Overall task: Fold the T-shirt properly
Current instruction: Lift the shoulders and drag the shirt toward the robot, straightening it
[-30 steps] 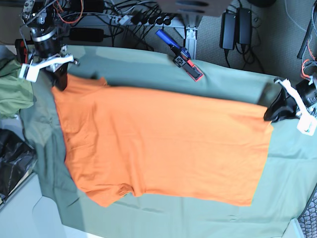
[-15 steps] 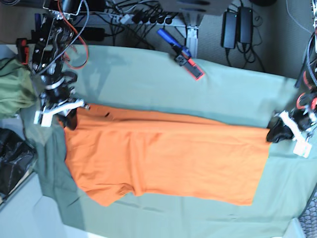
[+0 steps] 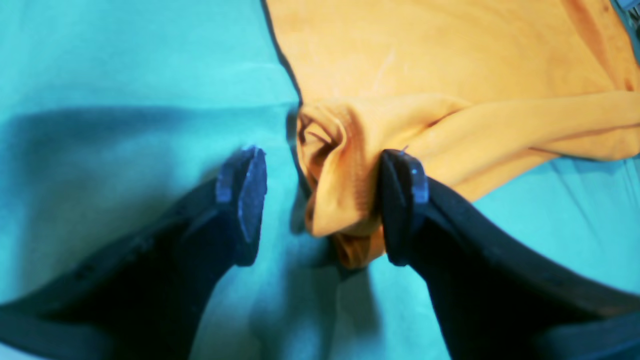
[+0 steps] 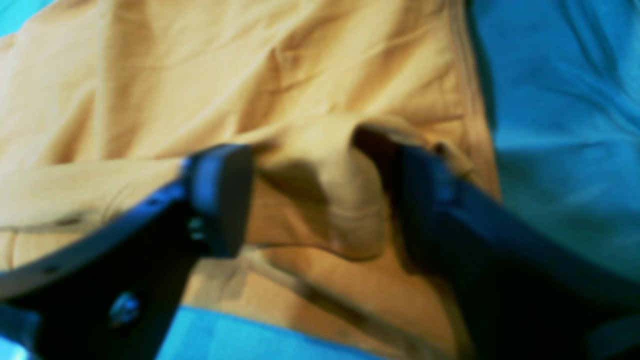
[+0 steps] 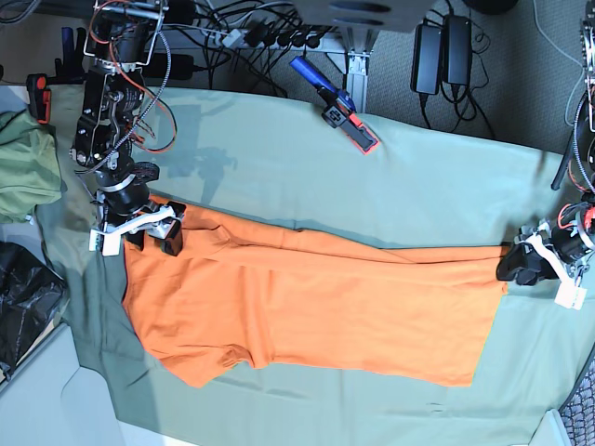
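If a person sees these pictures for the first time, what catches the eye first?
The bright orange T-shirt spread across the green table cloth stands out at once. The right gripper and the left gripper sit at its two far corners, jaws open around bunched fabric.

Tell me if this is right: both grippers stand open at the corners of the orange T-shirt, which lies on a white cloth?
Not quite. The cloth under the orange T-shirt is sage green, not white, as the base view shows. The left gripper and right gripper are indeed open at its corners.
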Robot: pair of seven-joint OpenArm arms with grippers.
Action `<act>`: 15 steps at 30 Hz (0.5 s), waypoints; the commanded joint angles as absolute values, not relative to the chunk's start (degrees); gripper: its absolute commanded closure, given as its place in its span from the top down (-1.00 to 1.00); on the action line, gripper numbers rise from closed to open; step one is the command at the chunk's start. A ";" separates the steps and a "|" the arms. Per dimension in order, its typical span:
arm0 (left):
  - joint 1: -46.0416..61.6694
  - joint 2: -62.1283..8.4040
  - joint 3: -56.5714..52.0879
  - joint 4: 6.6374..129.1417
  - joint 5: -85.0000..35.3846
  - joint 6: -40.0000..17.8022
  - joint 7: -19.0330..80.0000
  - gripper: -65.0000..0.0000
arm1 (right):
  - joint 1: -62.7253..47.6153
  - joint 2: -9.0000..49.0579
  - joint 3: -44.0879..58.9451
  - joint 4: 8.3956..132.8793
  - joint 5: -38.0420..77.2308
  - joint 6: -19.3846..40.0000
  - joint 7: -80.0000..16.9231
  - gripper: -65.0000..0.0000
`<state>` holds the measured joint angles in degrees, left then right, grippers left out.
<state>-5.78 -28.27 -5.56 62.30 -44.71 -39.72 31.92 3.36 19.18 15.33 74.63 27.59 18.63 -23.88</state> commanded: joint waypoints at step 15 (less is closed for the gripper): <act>-0.95 -31.40 -11.33 65.30 -59.00 -40.00 42.63 0.18 | -2.57 20.14 33.50 79.83 33.21 21.39 -30.68 0.37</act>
